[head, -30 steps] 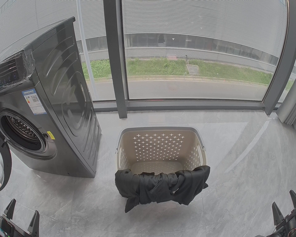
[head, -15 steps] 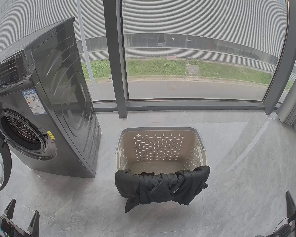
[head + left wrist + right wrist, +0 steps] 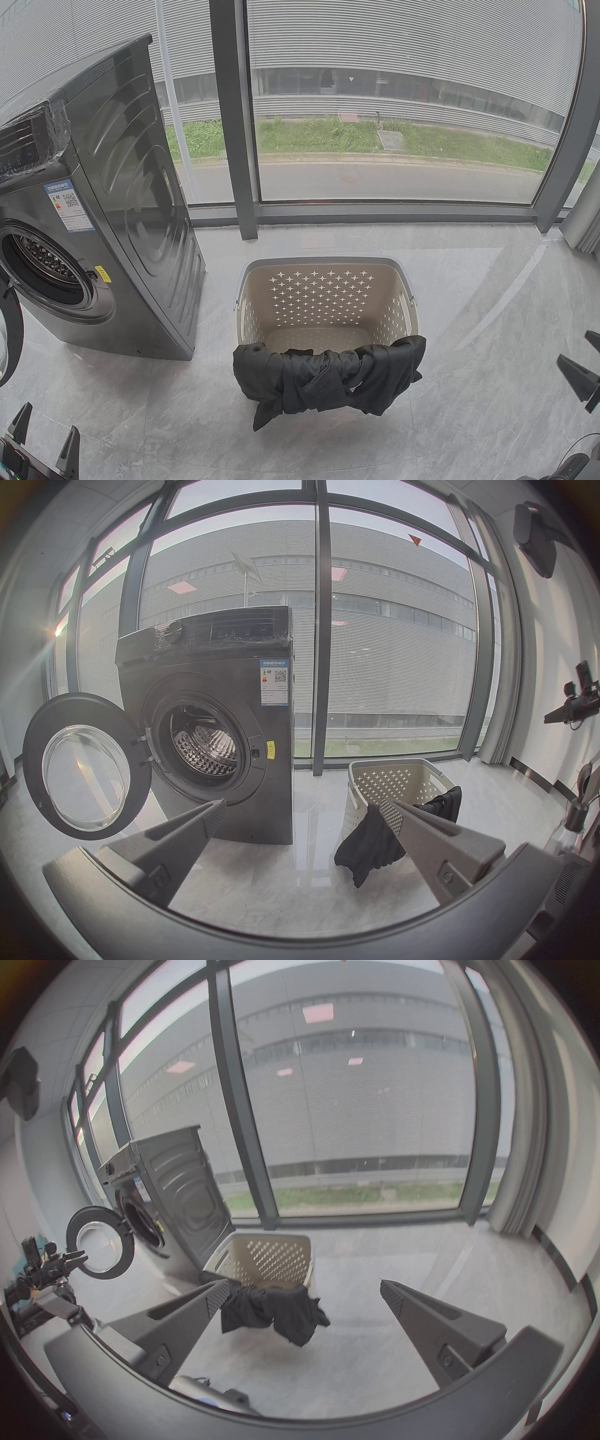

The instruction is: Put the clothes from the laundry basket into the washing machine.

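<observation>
A cream laundry basket (image 3: 323,292) stands on the floor in the middle of the head view. Dark clothes (image 3: 325,378) hang bunched over its near rim, partly outside; the rest of its inside looks bare. The grey washing machine (image 3: 119,206) is at the left with its round door (image 3: 84,767) swung open and the drum (image 3: 203,745) showing. My left gripper (image 3: 51,417) is open, low at the near left, short of the machine. My right gripper (image 3: 574,345) is open at the right edge, well to the right of the basket and clothes (image 3: 269,1310). Neither holds anything.
A tall window wall with a dark pillar (image 3: 234,119) runs behind the basket and machine. A curtain (image 3: 584,219) hangs at the far right. Grey marble floor (image 3: 494,312) lies open around the basket.
My right gripper has risen from the bottom right corner to higher along the right edge and has turned. The left arm, basket and clothes have not moved.
</observation>
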`<state>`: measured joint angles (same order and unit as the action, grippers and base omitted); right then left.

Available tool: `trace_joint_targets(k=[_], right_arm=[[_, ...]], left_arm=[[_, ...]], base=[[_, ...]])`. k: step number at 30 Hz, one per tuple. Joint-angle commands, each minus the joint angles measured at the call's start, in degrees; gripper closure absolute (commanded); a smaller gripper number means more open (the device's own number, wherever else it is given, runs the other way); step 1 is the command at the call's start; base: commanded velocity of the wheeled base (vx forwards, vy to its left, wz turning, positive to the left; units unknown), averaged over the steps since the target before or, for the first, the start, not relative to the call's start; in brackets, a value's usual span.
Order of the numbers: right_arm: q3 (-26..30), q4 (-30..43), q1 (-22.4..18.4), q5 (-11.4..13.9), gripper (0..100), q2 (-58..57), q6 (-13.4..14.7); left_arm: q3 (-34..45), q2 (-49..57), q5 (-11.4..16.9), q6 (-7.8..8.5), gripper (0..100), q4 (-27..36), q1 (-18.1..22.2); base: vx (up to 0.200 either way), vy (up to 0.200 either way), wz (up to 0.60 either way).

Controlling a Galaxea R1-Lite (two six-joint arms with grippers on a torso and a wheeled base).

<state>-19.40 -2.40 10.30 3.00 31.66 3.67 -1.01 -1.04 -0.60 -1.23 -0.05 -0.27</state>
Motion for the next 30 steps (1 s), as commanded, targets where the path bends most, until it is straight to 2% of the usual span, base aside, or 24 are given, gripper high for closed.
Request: trace_joint_targets(k=[1, 9, 10, 15, 17, 21, 25, 30], right_arm=[[1.29, -4.89, 4.03, 2.71, 0, 20.9, 2.83], [0.94, -13.33, 4.03, 2.71, 0, 35.93, 3.54], [1.47, -17.29, 4.03, 2.71, 0, 40.85, 3.8], [2.17, -23.35, 4.2, 2.71, 0, 49.73, 3.89], [2.08, -25.02, 5.34, 2.71, 0, 53.07, 4.07], [1.29, -30.91, 7.89, 2.1, 0, 60.36, 6.53], [1.2, -35.57, 8.77, 1.75, 0, 65.99, 6.88], [0.32, -44.62, 8.95, -1.59, 0, 76.89, 7.14]], left_arm=[[0.84, 1.04, -0.02, -0.09, 0, 0.05, 0.0], [0.84, 1.04, -0.02, -0.09, 0, 0.05, 0.0], [0.84, 1.04, -0.02, -0.09, 0, 0.05, 0.0], [0.84, 1.04, -0.02, -0.18, 0, 0.05, 0.0], [0.84, 1.04, -0.02, -0.18, 0, 0.05, 0.0], [0.84, 1.04, -0.02, -0.18, 0, 0.05, 0.0], [0.84, 1.04, -0.02, -0.18, 0, 0.05, 0.0], [0.84, 1.04, -0.02, -0.26, 0, 0.05, 0.0]], base=[[0.0, 0.0, 0.0], [0.0, 0.0, 0.0], [0.0, 0.0, 0.0], [0.0, 0.0, 0.0], [0.0, 0.0, 0.0], [0.0, 0.0, 0.0], [0.0, 0.0, 0.0], [0.0, 0.0, 0.0]])
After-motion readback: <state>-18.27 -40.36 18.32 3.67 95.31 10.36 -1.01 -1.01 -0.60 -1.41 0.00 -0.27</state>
